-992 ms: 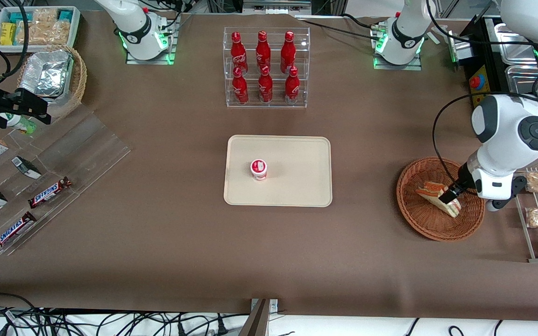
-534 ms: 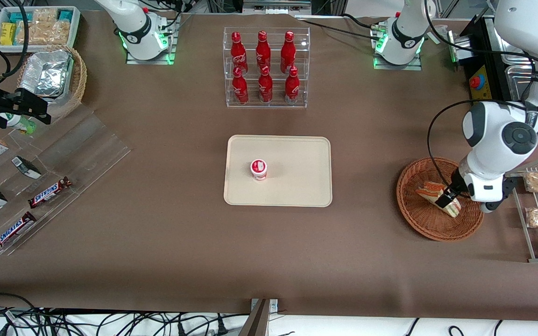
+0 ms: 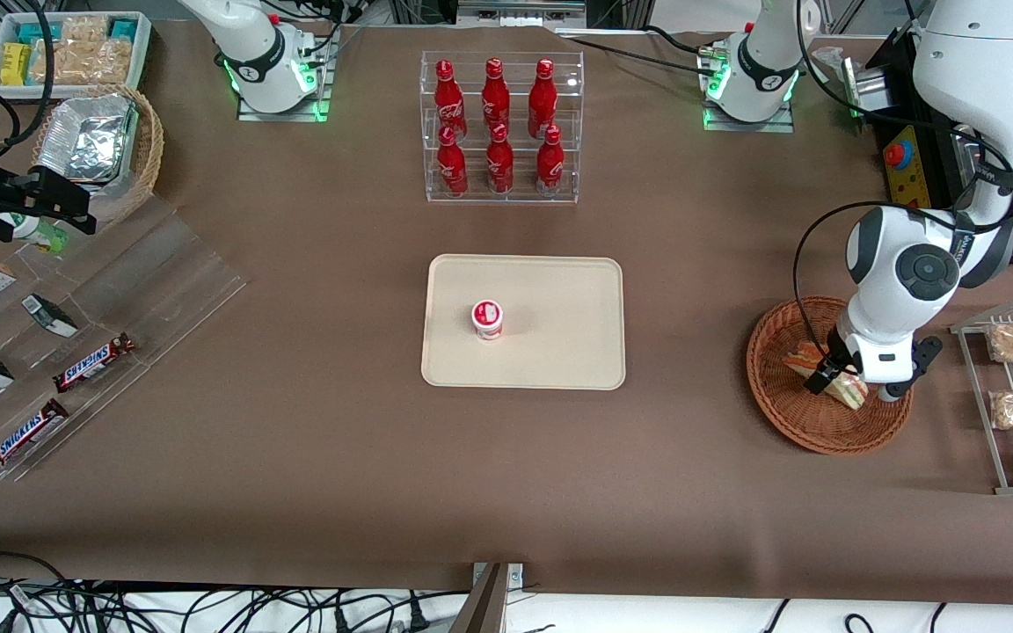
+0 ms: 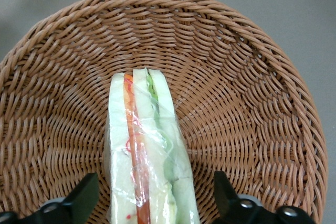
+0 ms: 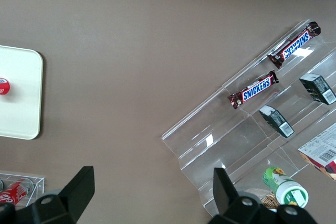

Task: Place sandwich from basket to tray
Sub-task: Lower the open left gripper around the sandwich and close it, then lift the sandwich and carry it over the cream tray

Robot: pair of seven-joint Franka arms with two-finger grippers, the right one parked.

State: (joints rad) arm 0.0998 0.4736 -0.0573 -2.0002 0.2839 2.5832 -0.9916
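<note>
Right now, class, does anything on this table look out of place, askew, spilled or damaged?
Nothing stands out. The sandwich lies intact and wrapped in the basket, with the open end effector straddling it. The tray sits square, holding only a small upright cup. The bottles stand upright in their rack.

gripper (image 4: 152, 208) fingers straddle sandwich (image 4: 147, 161) with gaps; basket (image 4: 252, 77) wall low.

Brown table surface seen from above. The cream tray (image 5: 18, 95) holds a small red-and-white cup (image 5: 3, 86). A clear stepped acrylic display (image 5: 252, 135) carries two Snickers bars (image 5: 253, 89) and two small dark boxes (image 5: 276, 121), with a green-capped bottle (image 5: 286, 186) near its edge.
</note>
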